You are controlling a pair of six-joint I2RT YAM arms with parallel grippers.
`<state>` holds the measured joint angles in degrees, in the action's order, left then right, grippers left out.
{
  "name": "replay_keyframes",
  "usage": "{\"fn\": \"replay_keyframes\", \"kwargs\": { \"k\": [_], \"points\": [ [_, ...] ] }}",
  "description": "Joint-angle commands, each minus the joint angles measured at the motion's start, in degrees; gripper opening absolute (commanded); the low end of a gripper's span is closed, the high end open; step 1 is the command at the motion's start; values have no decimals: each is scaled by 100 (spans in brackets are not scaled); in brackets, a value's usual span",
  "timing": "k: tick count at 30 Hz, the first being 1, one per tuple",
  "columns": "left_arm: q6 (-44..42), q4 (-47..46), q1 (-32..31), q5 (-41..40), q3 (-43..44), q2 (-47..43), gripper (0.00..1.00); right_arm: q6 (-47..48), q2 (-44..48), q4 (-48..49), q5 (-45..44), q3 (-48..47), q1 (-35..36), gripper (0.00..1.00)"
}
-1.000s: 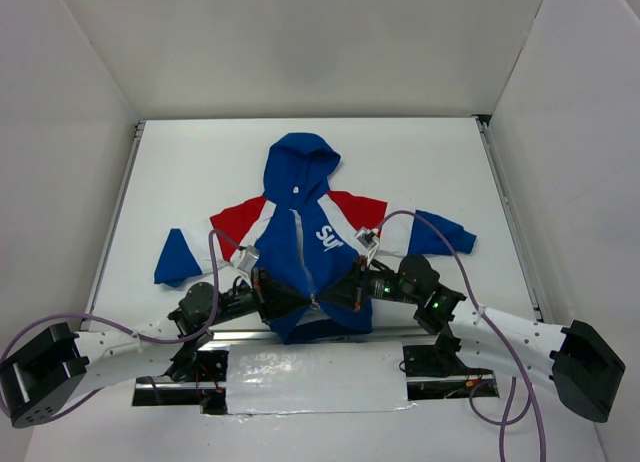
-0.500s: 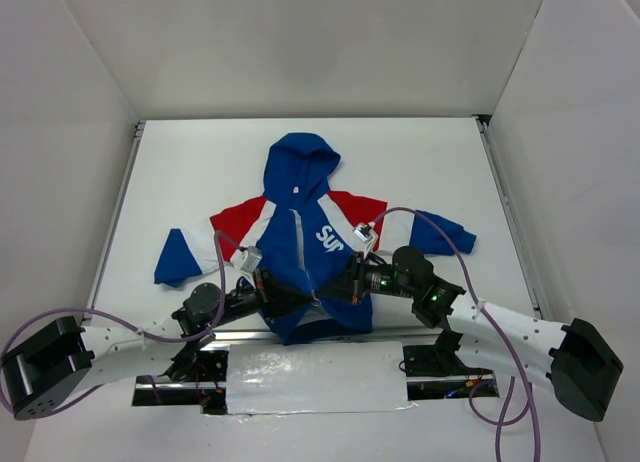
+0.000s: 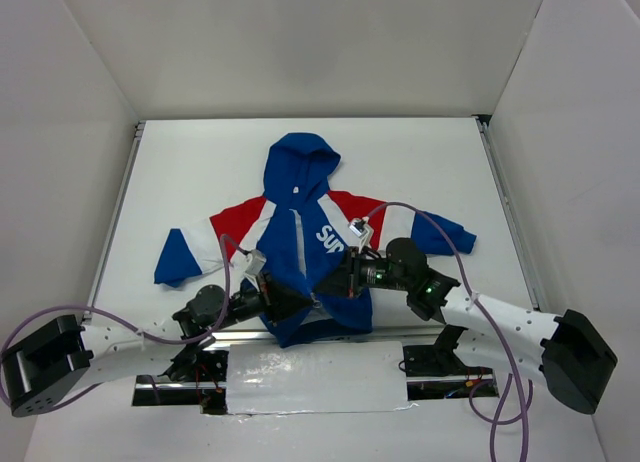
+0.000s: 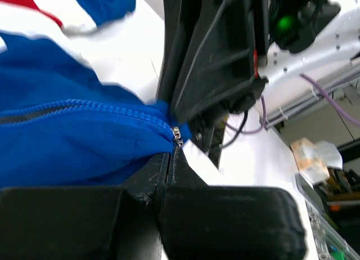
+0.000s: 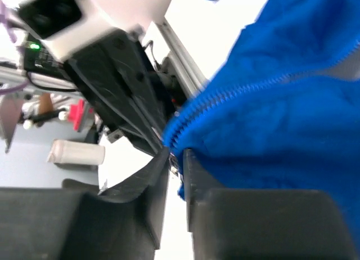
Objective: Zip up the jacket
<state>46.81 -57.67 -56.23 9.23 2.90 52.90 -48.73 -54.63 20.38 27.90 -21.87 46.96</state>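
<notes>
The blue jacket (image 3: 300, 237) with red shoulders lies flat on the white table (image 3: 180, 172), hood away from me. Its zipper (image 3: 303, 252) is open along most of the front. Both grippers meet at the bottom hem. My left gripper (image 3: 303, 302) (image 4: 171, 153) is shut on the hem beside the zipper's lower end, and the small metal slider (image 4: 178, 135) sits just past its tips. My right gripper (image 3: 327, 294) (image 5: 177, 158) faces it from the right. Its jaws stand a narrow gap apart around the zipper's bottom edge, with blue fabric (image 5: 270, 102) resting on one finger.
A metal rail with a white taped plate (image 3: 315, 377) runs along the near edge between the arm bases. White walls enclose the table on three sides. Purple cables (image 3: 420, 217) loop over both arms. The jacket's sleeves (image 3: 178, 257) spread left and right.
My right gripper's jaws have parted slightly, and that arm has shifted only a little. The left gripper stays shut at the zipper's bottom.
</notes>
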Motion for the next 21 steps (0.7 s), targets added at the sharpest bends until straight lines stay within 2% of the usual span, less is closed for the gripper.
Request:
{"fn": "replay_keyframes", "kwargs": {
  "k": [1, 2, 3, 7, 11, 15, 18, 21],
  "points": [
    [30, 581, -231, 273, -342, -244, 0, 136, 119, 1381, 154, -99, -82, 30],
    [65, 625, -231, 150, -351, -280, 0, 205, 180, 1337, 163, -20, -73, 39],
    [74, 678, -231, 114, -360, -307, 0, 267, 233, 1172, 154, 7, -82, 42],
    [179, 722, -231, -1, -369, -325, 0, 644, 725, 312, -109, 7, -82, 45],
    [259, 573, -222, 61, -360, -272, 0, 786, 1269, -462, -460, -81, -73, 54],
    [329, 441, -222, 157, -342, -315, 0, 690, 1613, -737, -426, 51, 67, 61],
    [338, 493, -222, 123, -334, -403, 0, 523, 1780, -904, -443, 209, 217, 61],
    [338, 572, -213, 96, -334, -448, 0, -72, 1684, -467, 82, 524, 392, 57]
  ]
}}
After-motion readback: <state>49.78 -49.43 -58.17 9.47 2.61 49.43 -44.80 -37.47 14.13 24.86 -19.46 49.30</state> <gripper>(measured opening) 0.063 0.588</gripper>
